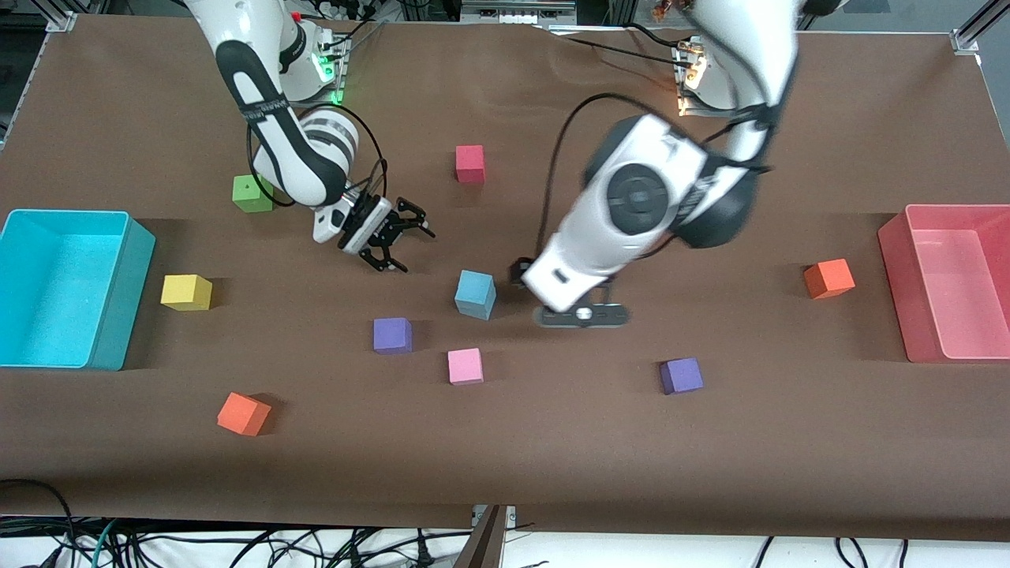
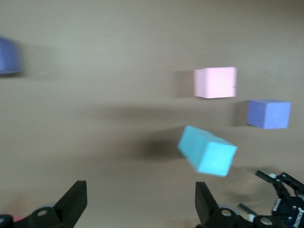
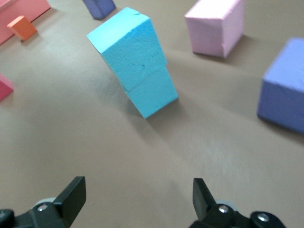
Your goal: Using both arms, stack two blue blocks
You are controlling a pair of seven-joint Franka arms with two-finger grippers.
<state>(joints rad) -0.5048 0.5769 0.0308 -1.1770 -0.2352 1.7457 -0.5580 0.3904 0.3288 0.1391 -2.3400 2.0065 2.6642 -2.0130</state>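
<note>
The two light blue blocks stand one on the other near the table's middle [image 1: 475, 293]. In the right wrist view the upper block [image 3: 126, 40] rests on the lower one [image 3: 153, 94], and the stack leans a little. It also shows in the left wrist view [image 2: 209, 151]. My left gripper [image 1: 580, 315] is open and empty over the table beside the stack, toward the left arm's end [image 2: 140, 190]. My right gripper [image 1: 394, 241] is open and empty, over the table beside the stack, toward the right arm's end [image 3: 139, 187].
A purple cube [image 1: 392, 334] and a pink cube [image 1: 465, 366] lie nearer the camera than the stack, and another purple cube [image 1: 681, 375] too. A turquoise bin [image 1: 118, 315] and a pink bin [image 1: 895, 272] stand at the table's ends. Green [image 1: 251, 193], red [image 1: 469, 163], yellow [image 1: 186, 292] and orange [image 1: 243, 413] cubes lie scattered.
</note>
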